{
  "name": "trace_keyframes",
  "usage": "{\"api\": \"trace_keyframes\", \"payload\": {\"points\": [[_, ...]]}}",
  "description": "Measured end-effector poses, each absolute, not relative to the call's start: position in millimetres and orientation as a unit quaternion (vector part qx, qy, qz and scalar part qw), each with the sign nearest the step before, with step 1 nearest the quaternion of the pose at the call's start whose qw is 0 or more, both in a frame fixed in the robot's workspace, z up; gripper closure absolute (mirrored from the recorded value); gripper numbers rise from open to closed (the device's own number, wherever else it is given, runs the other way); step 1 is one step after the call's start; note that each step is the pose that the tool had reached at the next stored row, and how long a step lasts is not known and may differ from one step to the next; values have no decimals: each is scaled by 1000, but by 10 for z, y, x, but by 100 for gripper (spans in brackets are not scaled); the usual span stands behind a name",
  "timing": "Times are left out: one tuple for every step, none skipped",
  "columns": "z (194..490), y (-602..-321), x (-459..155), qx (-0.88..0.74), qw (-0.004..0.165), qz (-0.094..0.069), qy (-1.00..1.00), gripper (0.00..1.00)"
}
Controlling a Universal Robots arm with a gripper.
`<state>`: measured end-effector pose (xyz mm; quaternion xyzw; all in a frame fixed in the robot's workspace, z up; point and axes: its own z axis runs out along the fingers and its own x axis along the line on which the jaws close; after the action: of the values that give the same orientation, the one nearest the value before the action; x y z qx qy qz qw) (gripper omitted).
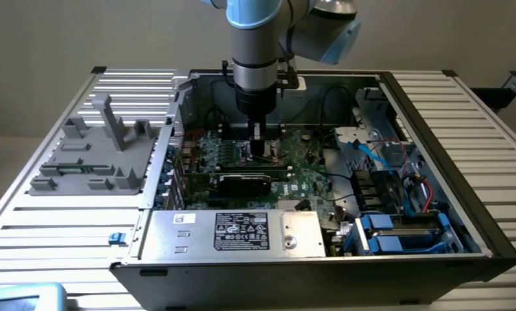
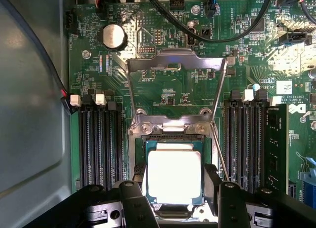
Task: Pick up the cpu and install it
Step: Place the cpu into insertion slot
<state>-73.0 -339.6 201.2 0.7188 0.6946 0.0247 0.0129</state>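
Presently the gripper (image 2: pixel 175 182) stands closed on the cpu (image 2: pixel 174 176), its two black fingers (image 2: pixel 134 201) bearing on opposite edges so the metal top stays untouched. The cpu sits squarely over the socket (image 2: pixel 173 138); whether it is fully seated cannot be told. The load plate (image 2: pixel 174 64) is swung back onto the motherboard (image 2: pixel 163 97), leaving the socket accessible. The exterior view supplies the arm's posture: the gripper (image 1: pixel 259 146) descends vertically into the open computer case (image 1: pixel 396 103), behind the graphics card (image 1: pixel 253 180). The wrist view supplies the chip-to-socket alignment.
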Motion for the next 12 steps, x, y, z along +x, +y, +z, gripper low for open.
{"api": "trace_keyframes", "payload": {"points": [[2012,-3396,-731,719,13,25,695,45],[2012,-3396,-731,719,14,25,695,45],[2012,-3396,-731,719,14,25,695,45],[2011,-3396,-731,719,14,25,695,45],[2011,-3396,-731,719,14,25,695,45],[2011,-3396,-731,719,14,25,695,45],[2011,-3396,-731,719,14,25,695,45],[2011,-3396,-731,719,14,25,695,45],[2011,-3396,-731,719,14,25,695,45],[2010,-3396,-731,719,14,25,695,45],[2007,-3396,-731,719,14,25,695,45],[2004,-3395,-731,719,14,25,695,45]]}}
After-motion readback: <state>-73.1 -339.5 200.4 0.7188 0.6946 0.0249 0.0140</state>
